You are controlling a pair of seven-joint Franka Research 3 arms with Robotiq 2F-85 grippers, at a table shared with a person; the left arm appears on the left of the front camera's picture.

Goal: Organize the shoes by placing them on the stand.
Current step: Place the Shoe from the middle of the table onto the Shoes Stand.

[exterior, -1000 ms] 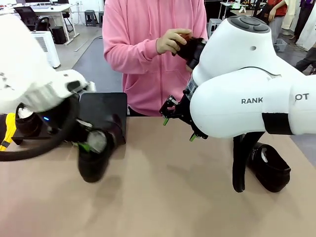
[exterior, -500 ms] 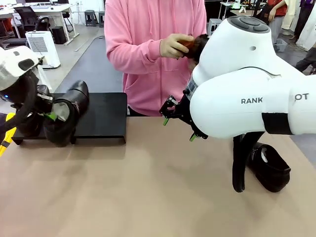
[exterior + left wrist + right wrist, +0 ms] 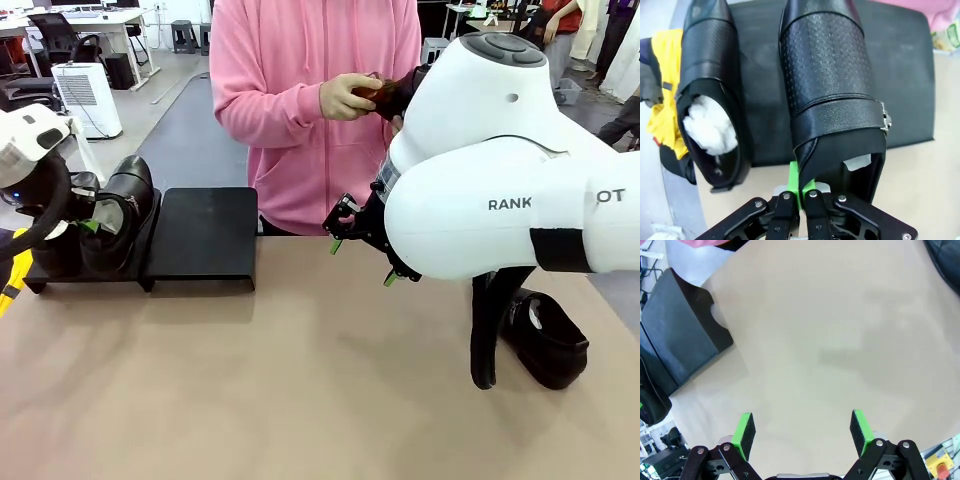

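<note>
The tan worktop point(image 3: 300, 420) spreads below both pairs of fingers. At its far side stands a person in a pink top point(image 3: 290, 120), a hand point(image 3: 345, 97) holding a reddish-brown brush point(image 3: 375, 88) against a dark object well above the right fingers point(image 3: 745, 432). Those fingers are spread wide over bare worktop with nothing between them.

The black stand point(image 3: 900, 75) lies directly ahead of the left fingers point(image 3: 795, 175). They pinch the heel rim of a buckled shoe point(image 3: 830, 85), which stretches away from them over the stand. I cannot tell whether its sole touches. Just beside it is a paper-stuffed shoe point(image 3: 710, 85), also toe away. A third shoe point(image 3: 545, 340) lies on the worktop, well apart from both pairs of fingers.
</note>
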